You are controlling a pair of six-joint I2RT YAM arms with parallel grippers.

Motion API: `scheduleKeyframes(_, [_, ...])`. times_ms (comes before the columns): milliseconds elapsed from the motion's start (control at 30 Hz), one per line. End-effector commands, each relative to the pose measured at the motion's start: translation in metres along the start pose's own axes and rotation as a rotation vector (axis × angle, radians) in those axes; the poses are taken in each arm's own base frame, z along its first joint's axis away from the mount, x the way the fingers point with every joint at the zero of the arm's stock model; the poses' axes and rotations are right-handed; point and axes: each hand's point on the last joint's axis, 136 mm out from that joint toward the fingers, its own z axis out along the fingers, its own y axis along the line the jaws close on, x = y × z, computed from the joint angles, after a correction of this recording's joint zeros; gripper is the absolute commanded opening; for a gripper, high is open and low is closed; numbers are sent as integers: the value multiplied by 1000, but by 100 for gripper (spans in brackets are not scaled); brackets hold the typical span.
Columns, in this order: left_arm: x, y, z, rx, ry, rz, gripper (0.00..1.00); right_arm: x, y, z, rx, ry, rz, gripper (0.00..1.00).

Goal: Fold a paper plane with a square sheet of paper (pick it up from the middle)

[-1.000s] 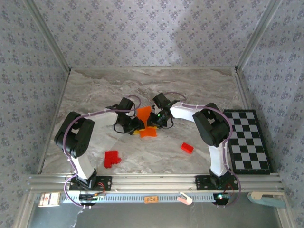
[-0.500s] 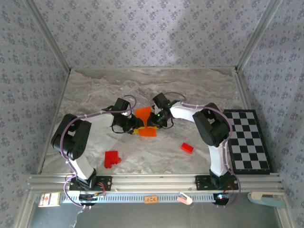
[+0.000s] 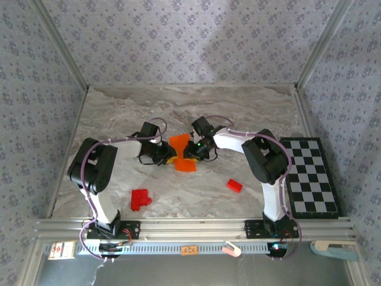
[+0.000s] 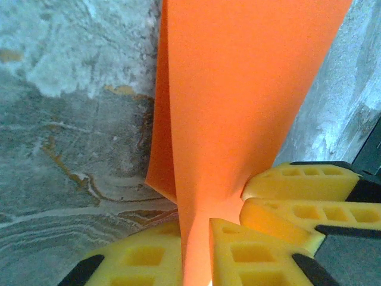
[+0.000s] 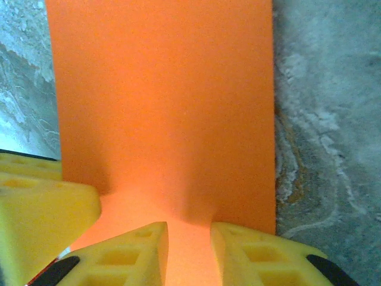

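Note:
The square sheet of paper (image 3: 180,143) is bright orange and lies folded on the marble table between the two grippers. My left gripper (image 3: 171,158) is closing on it from the left. In the left wrist view its yellow fingers (image 4: 137,262) are slightly apart around a narrow fold of the paper (image 4: 238,89), so my left gripper (image 4: 196,253) is not yet shut on it. My right gripper (image 3: 186,156) comes in from the right. In the right wrist view the paper (image 5: 161,89) lies beneath my right gripper (image 5: 189,253), whose jaws stand slightly apart with the paper showing in the gap.
A cluster of red blocks (image 3: 140,199) lies near the front left. A single red block (image 3: 234,185) lies front right of centre. A black-and-white chequered board (image 3: 309,176) sits along the right edge. Patterned walls enclose the marble table (image 3: 250,113).
The left arm has shifted and its gripper has closed in on the paper's fold. The right arm has stayed in place. The paper has kept roughly the same folded shape.

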Motion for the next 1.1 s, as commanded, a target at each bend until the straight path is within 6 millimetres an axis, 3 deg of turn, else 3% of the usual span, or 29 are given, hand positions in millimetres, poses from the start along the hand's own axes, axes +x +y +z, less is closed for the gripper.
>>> scheduleKeyframes(0, [0, -2, 1, 21, 12, -12, 13, 7, -24, 7, 84, 1, 21, 33])
scheduleKeyframes(233, [-1, -3, -3, 18, 5, -34, 0, -22, 0, -32, 94, -168, -171, 45])
scheduleKeyframes(333, [0, -5, -5, 21, 5, -45, 0, -32, 7, -51, 111, -276, -305, 54])
scheduleKeyframes(367, [-1, -6, -6, 24, 5, -47, 0, -27, 1, -52, 129, -290, -343, 58])
scheduleKeyframes(567, [0, -13, -12, 27, 2, -49, 0, -25, 14, -68, 166, -422, -599, 70])
scheduleKeyframes(767, [0, -16, -15, 27, 3, -52, 0, 1, 41, -61, 114, -430, -837, 75])
scheduleKeyframes(1067, [-1, -18, -15, 27, 11, -53, 0, 40, 58, -21, 153, -372, -1117, 77])
